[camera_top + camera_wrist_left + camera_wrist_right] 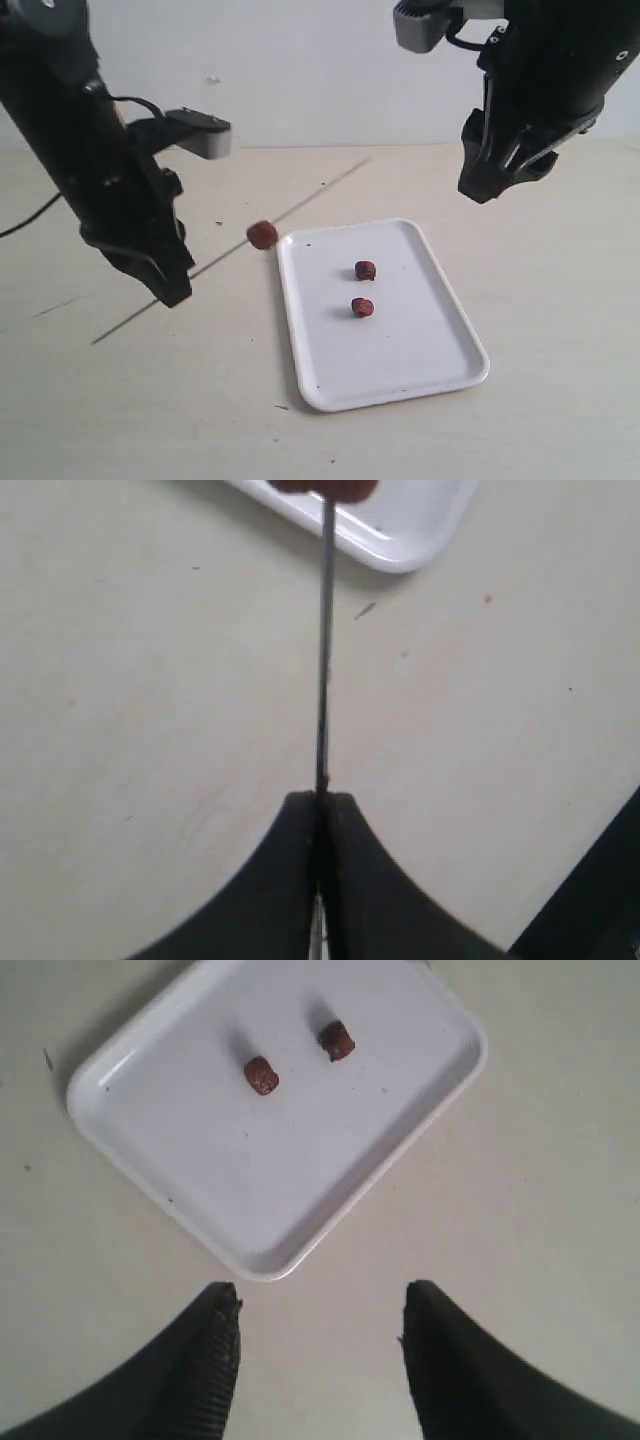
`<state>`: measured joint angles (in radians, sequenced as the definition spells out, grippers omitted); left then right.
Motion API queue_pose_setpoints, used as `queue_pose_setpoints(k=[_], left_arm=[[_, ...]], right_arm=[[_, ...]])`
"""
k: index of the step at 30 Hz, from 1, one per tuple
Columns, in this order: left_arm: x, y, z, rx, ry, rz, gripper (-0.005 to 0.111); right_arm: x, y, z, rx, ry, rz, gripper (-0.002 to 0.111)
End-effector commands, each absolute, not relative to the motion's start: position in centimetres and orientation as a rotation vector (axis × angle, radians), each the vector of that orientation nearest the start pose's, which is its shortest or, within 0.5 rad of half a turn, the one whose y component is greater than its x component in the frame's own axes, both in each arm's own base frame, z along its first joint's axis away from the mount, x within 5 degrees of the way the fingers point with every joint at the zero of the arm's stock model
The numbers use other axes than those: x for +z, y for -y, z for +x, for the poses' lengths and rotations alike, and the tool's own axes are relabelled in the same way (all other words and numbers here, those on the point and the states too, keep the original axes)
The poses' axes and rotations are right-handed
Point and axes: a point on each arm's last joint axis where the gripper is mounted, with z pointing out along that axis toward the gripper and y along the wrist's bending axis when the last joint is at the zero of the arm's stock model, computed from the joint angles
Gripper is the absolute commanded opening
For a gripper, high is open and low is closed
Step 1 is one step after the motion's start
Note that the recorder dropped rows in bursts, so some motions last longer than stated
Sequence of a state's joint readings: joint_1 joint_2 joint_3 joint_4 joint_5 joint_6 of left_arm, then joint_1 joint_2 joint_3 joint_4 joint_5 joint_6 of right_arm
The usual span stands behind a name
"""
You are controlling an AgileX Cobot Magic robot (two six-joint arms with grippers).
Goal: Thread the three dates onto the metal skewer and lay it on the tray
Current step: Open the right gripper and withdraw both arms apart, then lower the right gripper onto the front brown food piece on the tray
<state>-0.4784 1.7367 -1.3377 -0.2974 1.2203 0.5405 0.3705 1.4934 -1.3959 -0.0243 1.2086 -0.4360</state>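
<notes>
Exterior view: one date point(262, 235) on skewer point(225, 255), two others point(365, 270) point(362, 307) on tray point(430, 340).

The left arm point(70, 140) and right arm point(560, 60) are matt black and blocky. Each bears a pale grey box with rounded edges: the left box point(205, 135) and the right box point(425, 25). A thin black cable point(135, 100) loops to the left box. The left hand point(173, 292) and right hand point(498, 180) have black, curved, tapering fingers point(200, 1380), ribbed on the inner faces.
</notes>
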Motion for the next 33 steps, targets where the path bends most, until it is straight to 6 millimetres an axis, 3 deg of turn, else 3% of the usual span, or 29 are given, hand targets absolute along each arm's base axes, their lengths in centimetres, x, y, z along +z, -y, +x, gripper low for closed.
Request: queue_pose_setpoints(k=[1,8,12,17,19,24,33], left_arm=[[27.4,14.3,29.4,-0.477,-2.733,1.174,0.000],[29.5,11.5,29.5,-0.466,-2.705,1.037,0.000],[30.1,11.4,29.2,-0.454,-2.685,1.036,0.000],[30.2,11.4,29.2,-0.454,-2.684,1.036,0.000],[30.2,11.4,29.2,-0.454,-2.685,1.033,0.000],[30.1,11.2,29.2,-0.428,-2.691,1.037,0.000],[30.1,10.2,29.6,-0.413,-2.707,0.991,0.000]], right_arm=[[34.8,-10.2,27.6,-0.026,-2.636,-0.872,0.050],[34.8,-11.0,27.8,0.128,-2.671,-0.645,0.050],[35.1,-11.4,28.1,0.196,-2.638,-0.569,0.050],[34.2,-11.9,28.2,0.279,-2.723,-0.451,0.050],[33.2,-12.4,28.9,0.312,-2.767,-0.405,0.050],[28.8,-13.6,31.9,0.339,-2.879,-0.092,0.050],[22.4,-14.8,35.5,0.352,-2.920,0.311,0.052]])
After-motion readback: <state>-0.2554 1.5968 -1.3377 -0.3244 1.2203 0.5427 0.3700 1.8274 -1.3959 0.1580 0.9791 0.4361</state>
